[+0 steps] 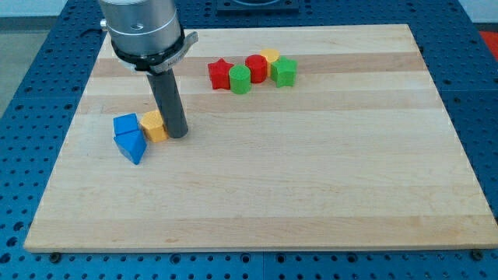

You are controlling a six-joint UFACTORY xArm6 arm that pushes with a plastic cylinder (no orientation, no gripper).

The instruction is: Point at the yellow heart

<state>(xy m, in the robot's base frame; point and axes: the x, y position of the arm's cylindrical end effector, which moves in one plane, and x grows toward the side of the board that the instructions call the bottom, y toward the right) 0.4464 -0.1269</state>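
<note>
My tip (pixel 177 134) rests on the board at the view's left, touching or almost touching the right side of a yellow block (pixel 155 125); its shape is partly hidden by the rod, so I cannot tell if it is the heart. A blue cube-like block (pixel 124 124) and a blue triangular block (pixel 131 145) sit just left of it. Another yellow block (pixel 270 56) sits in a cluster at the view's top, mostly hidden behind a red cylinder (pixel 257 68).
The top cluster also holds a red star (pixel 220 74), a green cylinder (pixel 240 79) and a green star-like block (pixel 285 71). The wooden board (pixel 311 171) lies on a blue perforated table. The arm's grey body hangs over the board's top left.
</note>
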